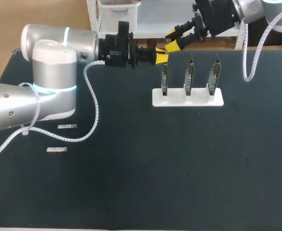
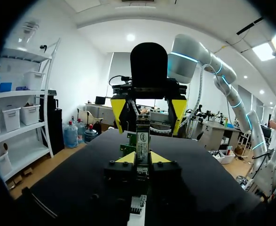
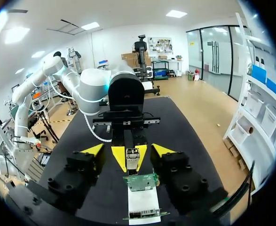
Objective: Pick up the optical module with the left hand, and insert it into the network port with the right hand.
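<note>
**While the left hand [image 1: 161, 58] clamps the module [image 2: 142, 139], the right hand [image 1: 169, 41] stands open**

As the left arm comes in from its side of the desk [image 1: 141, 183], its hand is level over the far part of the desk, at the end of the white stand [image 1: 198, 98] nearest that arm.

1. Left hand [image 2: 143, 159]: both yellow fingertips [image 2: 126, 158] press on the module from two sides. The module is a narrow metal bar and juts out past the fingertips toward the right hand.
2. Right hand [image 3: 128, 150]: the fingers are spread wide and grip nothing. From the left wrist camera, this hand [image 2: 148, 115] faces the left hand head-on, and the far end of the module lies between its two yellow fingers [image 2: 119, 114], apart from both.
3. Module position: from the right wrist camera, the module [image 3: 132, 159] sits in the left hand [image 3: 129, 157], clear of the desk, directly over a green circuit board [image 3: 141, 181].
4. Stand: the white base carries three circuit boards upright in a row [image 1: 165, 79] [image 1: 189, 77] [image 1: 214, 74]. The clamped module is above the first of these.
5. Other parts: two more modules [image 1: 67, 126] [image 1: 56, 149] lie flat on the desk beside the left arm, well apart from the stand.
</note>
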Tool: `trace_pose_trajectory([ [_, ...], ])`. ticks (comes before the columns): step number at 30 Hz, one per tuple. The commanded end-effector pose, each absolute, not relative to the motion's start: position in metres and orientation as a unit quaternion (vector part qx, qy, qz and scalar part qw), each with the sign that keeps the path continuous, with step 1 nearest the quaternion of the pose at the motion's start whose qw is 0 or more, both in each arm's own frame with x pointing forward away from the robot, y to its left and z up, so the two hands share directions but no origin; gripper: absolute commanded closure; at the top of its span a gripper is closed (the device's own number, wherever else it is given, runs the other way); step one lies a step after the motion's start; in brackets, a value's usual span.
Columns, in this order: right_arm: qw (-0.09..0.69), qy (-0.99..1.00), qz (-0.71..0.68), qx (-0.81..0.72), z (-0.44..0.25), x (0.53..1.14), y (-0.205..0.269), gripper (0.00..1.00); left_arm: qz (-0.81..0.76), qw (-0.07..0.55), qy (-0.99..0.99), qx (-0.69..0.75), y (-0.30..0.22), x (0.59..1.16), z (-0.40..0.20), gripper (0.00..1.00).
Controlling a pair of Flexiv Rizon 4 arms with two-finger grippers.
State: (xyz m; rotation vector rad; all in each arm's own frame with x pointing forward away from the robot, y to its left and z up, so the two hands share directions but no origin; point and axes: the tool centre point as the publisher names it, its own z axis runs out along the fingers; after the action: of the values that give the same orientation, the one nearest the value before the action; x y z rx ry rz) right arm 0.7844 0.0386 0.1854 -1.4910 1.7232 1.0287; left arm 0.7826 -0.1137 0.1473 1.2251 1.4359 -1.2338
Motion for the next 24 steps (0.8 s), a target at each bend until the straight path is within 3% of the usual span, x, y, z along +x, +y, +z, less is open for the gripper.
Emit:
trace_pose_trajectory([
  [1, 0.316, 0.655, 0.387, -0.566, 0.1861, 0.7807, 0.0389, 1.00, -0.493, 0.430, 0.576, 0.490, -0.1139, 0.7820, 0.1470, 1.00],
  [16, 0.317, 0.656, 0.385, -0.566, 0.1871, 0.7781, 0.0381, 1.00, -0.493, 0.430, 0.576, 0.490, -0.1139, 0.7820, 0.1470, 1.00],
  [17, 0.317, 0.657, 0.385, -0.566, 0.1871, 0.7780, 0.0377, 1.00, -0.493, 0.430, 0.576, 0.490, -0.1139, 0.7820, 0.1470, 0.63],
  [18, 0.317, 0.657, 0.384, -0.566, 0.1872, 0.7779, 0.0372, 1.00, -0.493, 0.430, 0.576, 0.490, -0.1139, 0.7820, 0.1470, 0.00],
  [24, 0.318, 0.659, 0.379, -0.566, 0.1897, 0.7780, 0.0328, 1.00, -0.493, 0.430, 0.576, 0.490, -0.1139, 0.7820, 0.1470, 0.00],
])
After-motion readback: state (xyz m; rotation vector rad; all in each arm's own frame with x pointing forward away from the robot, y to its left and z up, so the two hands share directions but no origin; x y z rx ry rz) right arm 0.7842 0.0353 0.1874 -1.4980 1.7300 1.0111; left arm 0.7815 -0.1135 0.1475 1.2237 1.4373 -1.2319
